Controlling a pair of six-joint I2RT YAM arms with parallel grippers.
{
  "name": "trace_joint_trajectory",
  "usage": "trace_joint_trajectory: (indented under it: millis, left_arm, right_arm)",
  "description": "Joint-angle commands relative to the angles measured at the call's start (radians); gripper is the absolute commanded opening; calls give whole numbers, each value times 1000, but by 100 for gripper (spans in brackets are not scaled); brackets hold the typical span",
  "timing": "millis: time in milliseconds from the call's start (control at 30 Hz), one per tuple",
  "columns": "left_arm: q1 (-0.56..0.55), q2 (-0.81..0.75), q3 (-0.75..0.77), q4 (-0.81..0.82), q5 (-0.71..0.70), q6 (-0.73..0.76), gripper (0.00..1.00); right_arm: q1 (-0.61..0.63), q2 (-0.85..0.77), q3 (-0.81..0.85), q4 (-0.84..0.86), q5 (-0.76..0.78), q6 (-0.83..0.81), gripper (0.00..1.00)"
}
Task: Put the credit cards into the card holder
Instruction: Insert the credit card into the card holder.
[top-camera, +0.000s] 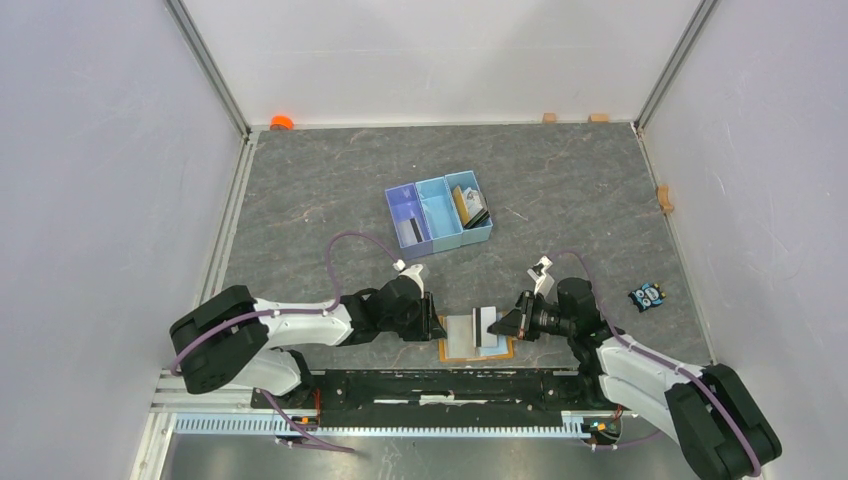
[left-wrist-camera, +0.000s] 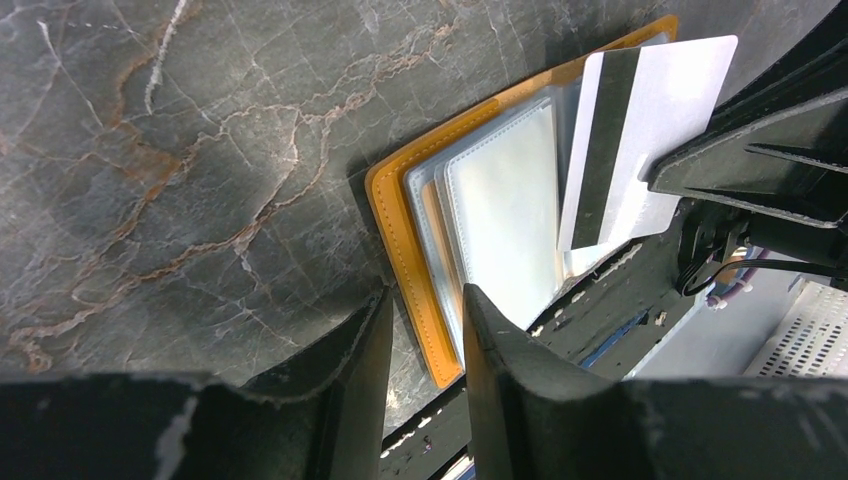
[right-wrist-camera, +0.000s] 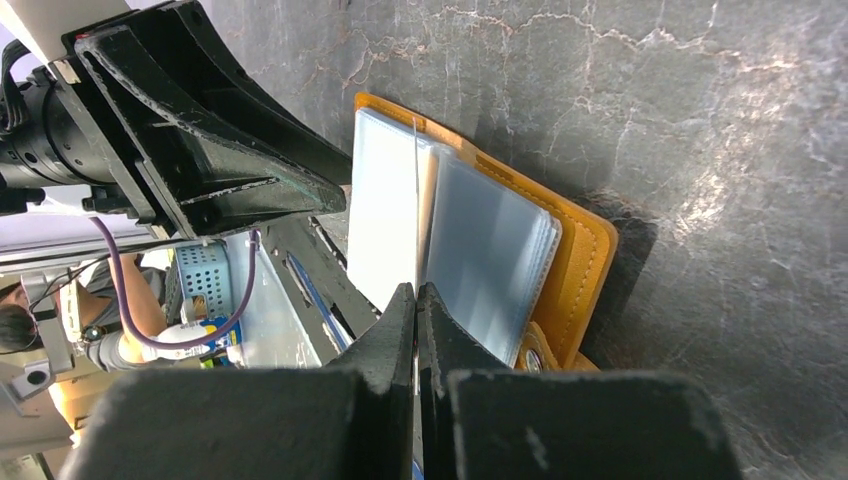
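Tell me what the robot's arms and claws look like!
The left arm and right arm have white shells and chunky black joints, each with a looping purple cable. The left claw and right claw each have two scuffed black wedge-shaped fingers.

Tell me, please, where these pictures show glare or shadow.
Top external: even light, sharp, only soft shadows under the arms on the table. Left wrist: the white card is washed out by glare; the left end effector is dark. Right wrist: bright glare on the table at right, sheen on the card holder sleeves.
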Motion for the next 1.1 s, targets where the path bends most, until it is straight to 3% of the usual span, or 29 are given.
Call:
trace_joint_trajectory:
  millis: [0, 300, 1067]
  left_arm:
    - [-7, 29, 4, -23, -30, -8, 39]
    - [-9, 38, 7, -19, -26, -6, 36]
    - [-13, 67, 9, 4, -8, -6, 31]
  right_arm:
    - [-4, 20, -123, 41, 8, 7, 0]
    - [0, 85, -98, -62, 32, -58, 0]
    - [63, 255, -45, -23, 43, -80, 0]
